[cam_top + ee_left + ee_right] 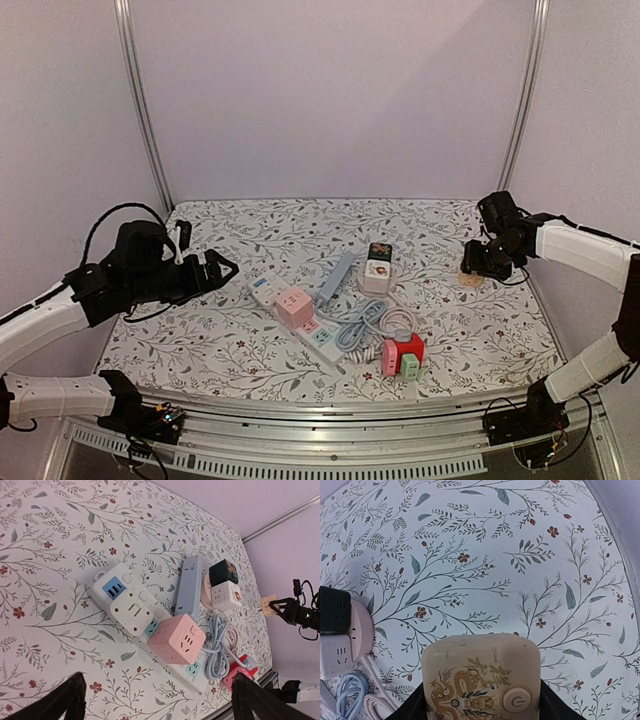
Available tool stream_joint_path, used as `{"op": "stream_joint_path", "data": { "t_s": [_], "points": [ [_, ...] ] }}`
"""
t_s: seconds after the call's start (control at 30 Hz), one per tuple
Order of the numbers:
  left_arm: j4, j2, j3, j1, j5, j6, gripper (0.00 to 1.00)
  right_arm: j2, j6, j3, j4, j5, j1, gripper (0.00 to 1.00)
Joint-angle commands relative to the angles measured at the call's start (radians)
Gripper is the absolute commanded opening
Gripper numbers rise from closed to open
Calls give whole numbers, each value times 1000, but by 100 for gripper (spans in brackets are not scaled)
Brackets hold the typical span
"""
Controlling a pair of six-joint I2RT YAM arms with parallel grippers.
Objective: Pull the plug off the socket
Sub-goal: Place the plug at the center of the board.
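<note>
A: Top view first. Where's the plug?
B: Right of frame. The cream plug (pixel 470 279) is clamped in the right gripper (pixel 476 268), low over the table (pixel 230 350) and well apart from the white power strip (pixel 325 340) in the middle. The left gripper (pixel 222 268) is at the left, jaws spread, holding nothing.
A: Risk?
B: The plug looks free of any socket, so I'd say the danger is the release. Let go carelessly, it could tip or roll toward the table's right edge.
A: Left wrist view?
B: The fingers (pixel 65 700) sit wide apart at the bottom corners. The power strip is mid-frame with a pink cube (pixel 177 639) sitting on it. If this arm swings in, it could shove the strip or snag the grey cable (pixel 216 645). The dark cube (pixel 223 572) at upper right has a print too small to read.
A: Right wrist view?
B: The plug fills the bottom centre, with dark fingers (pixel 415 710) pressed on both sides. Smooth casing, so it may slip. It shows a dragon picture and a button with a power symbol. No words are readable.
</note>
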Motion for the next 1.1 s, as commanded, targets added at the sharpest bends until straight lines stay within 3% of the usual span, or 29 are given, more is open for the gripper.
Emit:
{"op": "stream_joint_path", "data": {
  "t_s": [0.0,0.27,0.43,0.77,1.07],
  "points": [
    [-33,-5,-35,42,97,1,100,80,-25,22,95,-110,-56,34],
    [4,33,-55,53,133,-28,100,221,-28,99,122,-122,-110,37],
    [15,28,-71,55,129,-47,100,266,-30,127,122,-100,-112,48],
    [22,26,-93,69,141,-80,100,339,-21,166,125,-96,-114,56],
    [54,27,-119,73,157,-102,100,340,-18,164,126,-87,-113,85]
  ]
}}
